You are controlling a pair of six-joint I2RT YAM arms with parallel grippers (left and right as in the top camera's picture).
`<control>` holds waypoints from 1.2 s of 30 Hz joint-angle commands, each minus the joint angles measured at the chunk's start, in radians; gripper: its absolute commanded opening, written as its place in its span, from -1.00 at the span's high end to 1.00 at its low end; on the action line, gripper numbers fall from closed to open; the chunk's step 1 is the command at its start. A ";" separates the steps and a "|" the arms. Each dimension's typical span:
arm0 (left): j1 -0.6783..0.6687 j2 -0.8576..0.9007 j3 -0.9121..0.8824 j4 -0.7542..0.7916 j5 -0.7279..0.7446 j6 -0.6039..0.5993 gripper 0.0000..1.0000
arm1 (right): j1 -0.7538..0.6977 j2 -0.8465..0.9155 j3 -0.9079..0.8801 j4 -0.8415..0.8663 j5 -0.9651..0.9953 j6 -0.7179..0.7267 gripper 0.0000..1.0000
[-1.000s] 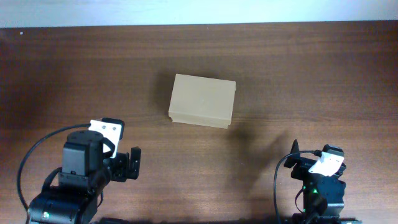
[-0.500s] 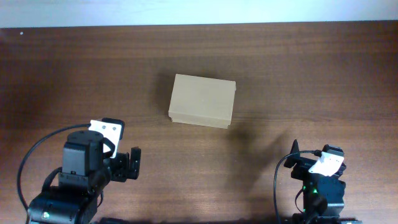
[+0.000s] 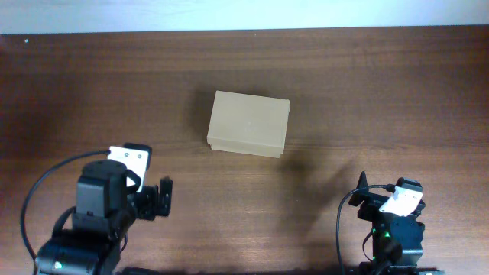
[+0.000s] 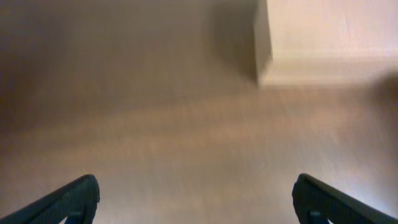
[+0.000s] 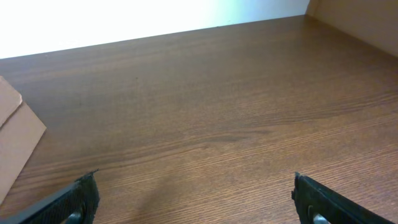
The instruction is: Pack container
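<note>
Container [image 3: 249, 124]: middle of the table [image 3: 397, 92], lid shut, long axis left to right.
Left gripper [image 4: 198, 202]: fingers spread wide, empty; container ahead, to its right, apart.
Right gripper [image 5: 196, 200]: spread, empty; container ahead-left, farther off.
Nearer arm: left, in my judgement.

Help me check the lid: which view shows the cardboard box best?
Overhead: the whole container shows, lid closed. The left wrist view catches only a blurred corner; the right wrist view only an edge at far left.
</note>
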 commanded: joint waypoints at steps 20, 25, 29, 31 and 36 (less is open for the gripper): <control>0.035 -0.743 -0.901 1.230 -0.157 0.015 -1.00 | -0.008 -0.012 -0.008 0.002 -0.005 -0.007 -0.98; 0.035 -0.746 -0.993 1.316 -0.156 0.015 -1.00 | -0.008 -0.012 -0.008 0.002 -0.005 -0.007 -0.98; 0.036 -0.745 -1.009 1.289 -0.157 0.015 -1.00 | -0.008 -0.012 -0.008 0.002 -0.005 -0.007 -0.98; 0.036 -0.746 -1.009 1.275 -0.157 0.015 -1.00 | -0.008 -0.012 -0.008 0.002 -0.005 -0.007 -0.98; 0.036 -0.745 -1.009 1.165 -0.156 0.015 -0.99 | -0.008 -0.012 -0.008 0.002 -0.005 -0.007 -0.98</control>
